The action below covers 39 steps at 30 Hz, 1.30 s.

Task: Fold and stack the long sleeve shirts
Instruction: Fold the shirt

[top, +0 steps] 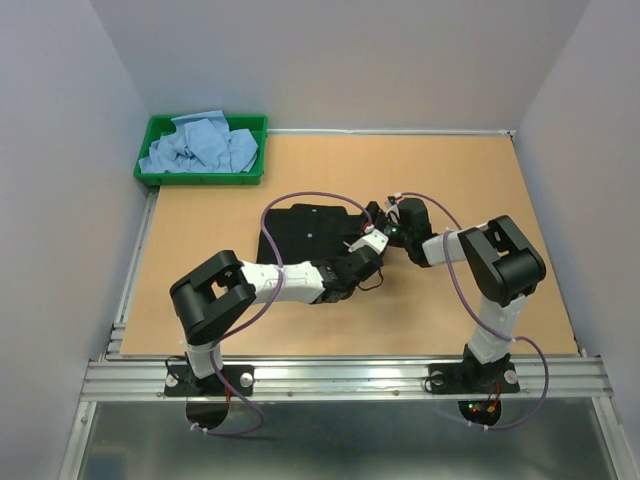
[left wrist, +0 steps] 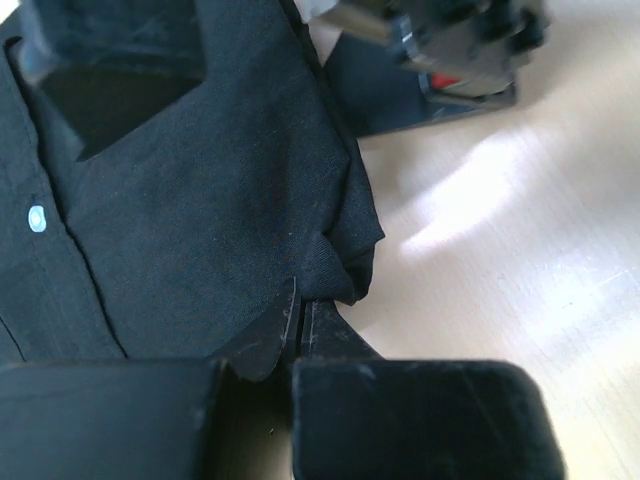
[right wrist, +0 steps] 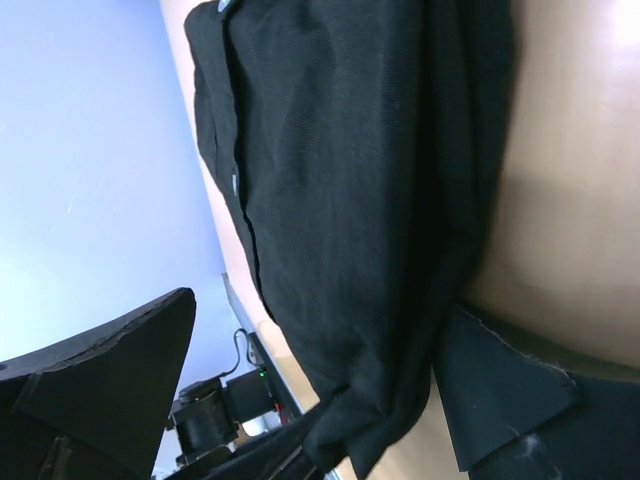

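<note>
The table [top: 480,200] carries the black shirt [top: 305,225] at its middle, spread fairly flat. My two forearms cover its near right part in the overhead view, so I cannot say for sure which way its long axis runs. From what shows, the bulk of the cloth lies left and far of both my claws, which sit at its right edge.

At the far left corner stands the green tray [top: 150,178]. In it the light blue shirts [top: 205,148] lie crumpled in one heap, none folded, well apart from the black one.

My left gripper [left wrist: 300,320] reaches in from the near left, and its fingers are pressed together on a bunched corner of the black shirt's right hem. The cloth is pinched between the tips, with bare table just to the right of it.

My right gripper [right wrist: 320,305] is just beyond it on the far side, close enough that its body shows in my left wrist view. Its jaws are spread wide with the shirt's edge lying between them, gripping nothing.

So I judge that the coming fold turns on this right edge. I hold one corner, and my right claw needs only to close on the cloth it already straddles.

A small pale button [left wrist: 37,217] marks the placket, left of my pinch.
</note>
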Each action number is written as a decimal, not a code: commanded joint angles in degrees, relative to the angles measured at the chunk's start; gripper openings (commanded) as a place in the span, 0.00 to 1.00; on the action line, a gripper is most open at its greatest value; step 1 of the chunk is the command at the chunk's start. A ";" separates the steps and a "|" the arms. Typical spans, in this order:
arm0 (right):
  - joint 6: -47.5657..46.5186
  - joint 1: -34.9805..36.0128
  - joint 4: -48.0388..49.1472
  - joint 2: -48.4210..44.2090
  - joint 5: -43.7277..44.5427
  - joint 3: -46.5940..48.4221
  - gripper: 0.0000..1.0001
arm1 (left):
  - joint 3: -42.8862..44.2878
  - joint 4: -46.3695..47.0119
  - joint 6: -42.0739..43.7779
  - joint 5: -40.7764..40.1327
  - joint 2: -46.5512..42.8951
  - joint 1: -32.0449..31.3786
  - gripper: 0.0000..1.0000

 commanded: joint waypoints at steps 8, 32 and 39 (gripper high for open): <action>0.55 1.78 -0.15 6.95 2.03 2.25 0.96 | 3.07 -1.45 -5.45 -0.32 -4.77 0.29 0.00; -6.13 -1.04 -12.99 -1.23 8.46 -1.27 0.97 | -2.64 -1.10 -9.94 0.20 -12.76 4.78 0.00; -3.84 -0.42 -9.21 2.99 3.88 1.80 0.97 | -4.31 0.83 -9.59 3.19 -13.73 4.69 0.00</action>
